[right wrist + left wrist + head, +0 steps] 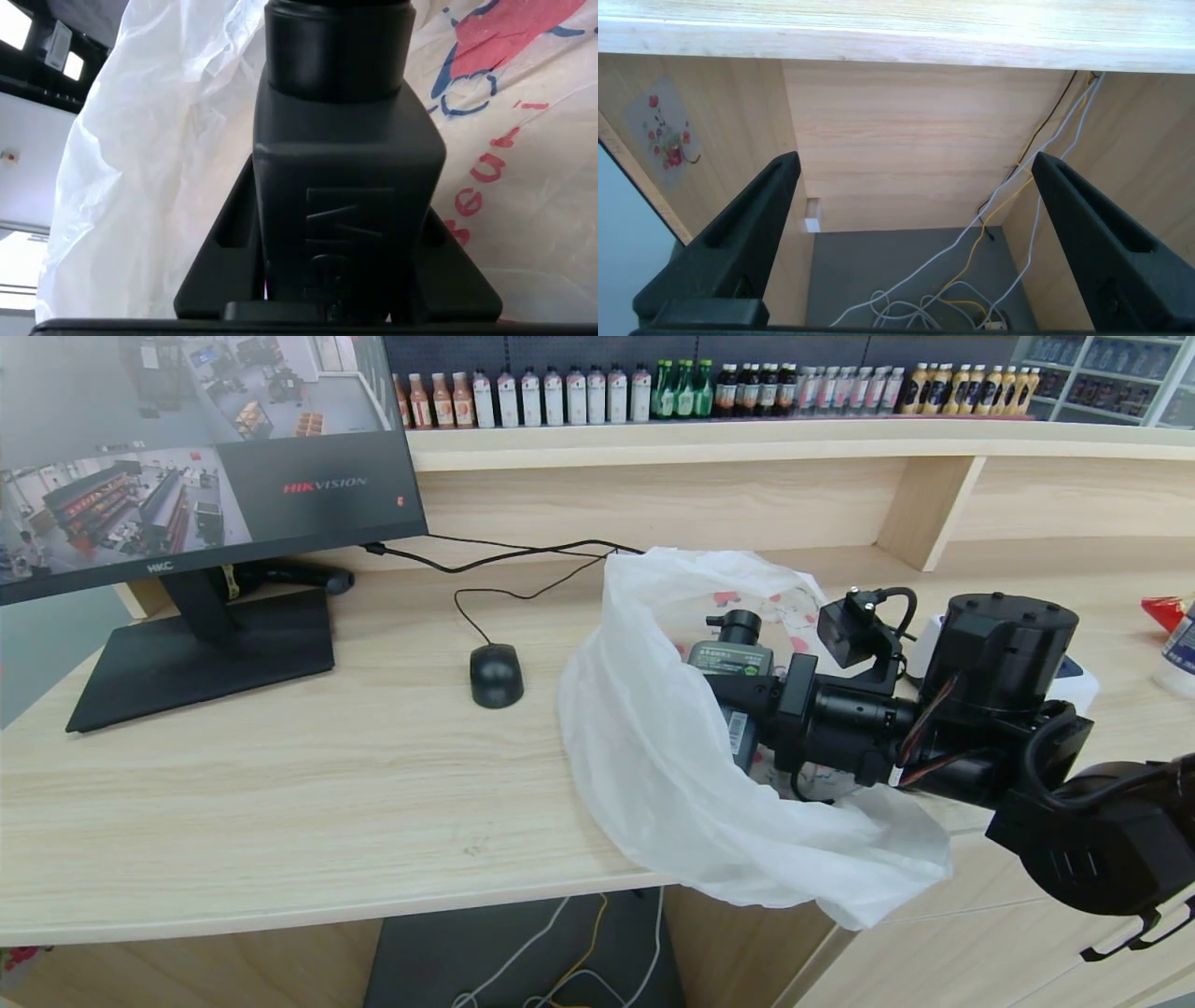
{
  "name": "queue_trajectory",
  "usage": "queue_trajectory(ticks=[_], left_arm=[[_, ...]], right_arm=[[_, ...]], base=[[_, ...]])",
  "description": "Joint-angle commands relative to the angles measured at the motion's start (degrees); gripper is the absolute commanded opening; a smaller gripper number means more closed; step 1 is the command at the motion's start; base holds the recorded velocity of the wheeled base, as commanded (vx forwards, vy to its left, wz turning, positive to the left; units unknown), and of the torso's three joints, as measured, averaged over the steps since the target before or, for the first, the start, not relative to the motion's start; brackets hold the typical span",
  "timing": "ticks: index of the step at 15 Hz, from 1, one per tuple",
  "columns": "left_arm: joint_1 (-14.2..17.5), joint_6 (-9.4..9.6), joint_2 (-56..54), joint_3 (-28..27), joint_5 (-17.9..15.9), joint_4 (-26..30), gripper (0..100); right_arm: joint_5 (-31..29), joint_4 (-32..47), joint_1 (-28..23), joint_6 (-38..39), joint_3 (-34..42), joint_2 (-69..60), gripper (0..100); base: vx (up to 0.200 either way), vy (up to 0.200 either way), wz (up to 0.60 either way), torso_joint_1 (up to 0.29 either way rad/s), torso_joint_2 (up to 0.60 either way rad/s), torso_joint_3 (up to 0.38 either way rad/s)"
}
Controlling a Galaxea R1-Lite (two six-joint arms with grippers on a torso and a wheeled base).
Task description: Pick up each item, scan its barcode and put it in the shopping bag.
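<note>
The right gripper (pixel 750 698) is clamped on a dark bottle (pixel 733 659), right of centre in the head view, inside the open mouth of the bag (pixel 653 756). This likely positions the bottle for release there. The left gripper (pixel 915 243) hangs wide open in front of the counter (pixel 280 803), out of the way.

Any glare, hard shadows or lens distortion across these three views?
Head view: even light; counter edge looks bowed, likely the wide lens. Right wrist view: shopping bag glows backlit, the bottle shows nearly as silhouette. Left wrist view: soft shade under the counter, no glare.
</note>
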Motion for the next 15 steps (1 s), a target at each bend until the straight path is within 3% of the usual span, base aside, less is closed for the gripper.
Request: queue_trajectory(ticks=[1, 7, 8, 15], left_arm=[[0.00, 0.00, -0.02, 0.00, 0.01, 0.00, 100], [0.00, 0.00, -0.02, 0.00, 0.01, 0.00, 100], [-0.09, 0.00, -0.02, 0.00, 0.01, 0.00, 100], [0.00, 0.00, -0.02, 0.00, 0.01, 0.00, 100]], right_arm=[[0.03, 0.26, -0.02, 0.04, 0.02, 0.10, 0], [0.12, 0.17, -0.02, -0.40, 0.11, 0.19, 0], [0.12, 0.17, -0.02, -0.40, 0.20, 0.10, 100], [-1.55, -0.27, -1.60, -1.19, 0.90, -1.48, 100]], base=[[0.000, 0.000, 0.00, 0.000, 0.00, 0.000], [0.000, 0.000, 0.00, 0.000, 0.00, 0.000], [0.000, 0.000, 0.00, 0.000, 0.00, 0.000], [0.000, 0.000, 0.00, 0.000, 0.00, 0.000]])
